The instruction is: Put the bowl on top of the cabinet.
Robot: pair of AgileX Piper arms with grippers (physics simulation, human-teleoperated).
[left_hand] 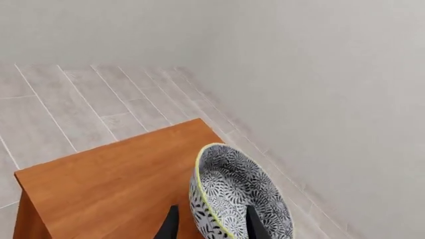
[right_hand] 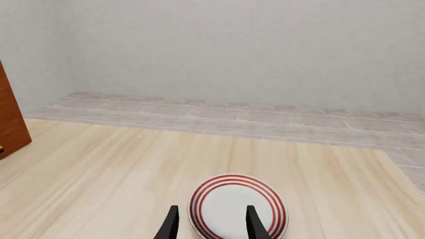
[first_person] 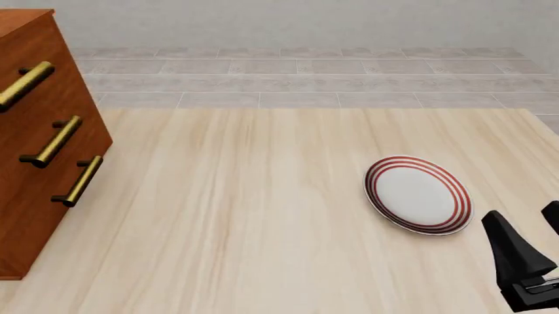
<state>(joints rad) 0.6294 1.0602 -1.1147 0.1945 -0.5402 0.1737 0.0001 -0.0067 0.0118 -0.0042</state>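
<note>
Our left hand (left_hand: 211,226) has its fingers open across the wall of the bowl (left_hand: 239,196), one inside, one outside, and the bowl sits upright. We have set it down on the cabinet (left_hand: 119,184), near the corner of its flat top, and let go. Our right hand (right_hand: 211,224) waits with fingers apart, gripping nothing, low over the desk (first_person: 262,216) just short of the red-ringed plate (first_person: 417,194), out of the way.
</note>
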